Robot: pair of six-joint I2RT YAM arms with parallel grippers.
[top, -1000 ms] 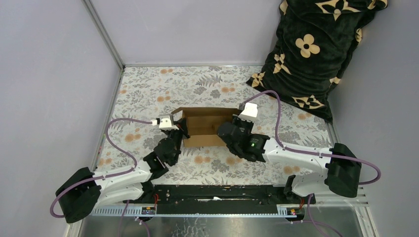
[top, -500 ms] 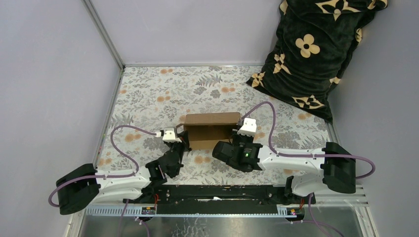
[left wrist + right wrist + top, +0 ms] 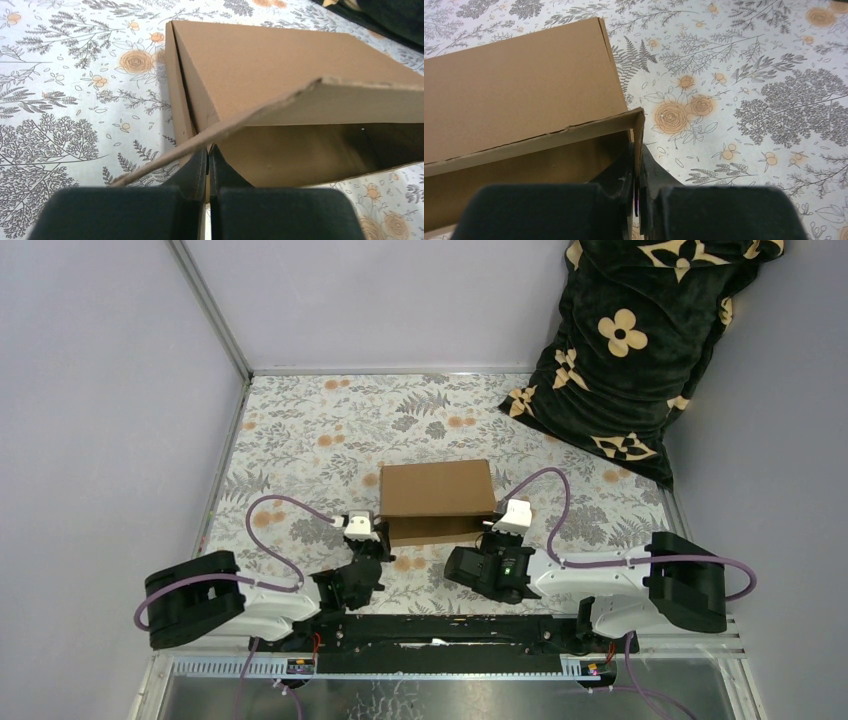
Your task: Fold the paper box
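Clamped flat together with the left fingers (image 3: 197, 167) on the thin edge of the front flap of the paper box (image 3: 437, 490), near its left corner. Clamped likewise with the right fingers (image 3: 626, 167) on the flap's right corner, with the cardboard running down between the tips. Behind each pair, reaching low and almost level over the floral worktop (image 3: 300, 440): folded back close to its base on the side of the left arm (image 3: 270, 605), stretched leftward from its base on the side of the right arm (image 3: 600, 580), both wrists aimed at the box's near corners. Sitting around the middle of the worktop, just beyond both wrists, with the long axis running left to right across the front of the arms. Covered by the lid, yet held up at the near edge, leaving the brown inside open toward the arm bases. Well apart from the black flowered cushion (image 3: 640, 340) leaning in the far right corner.
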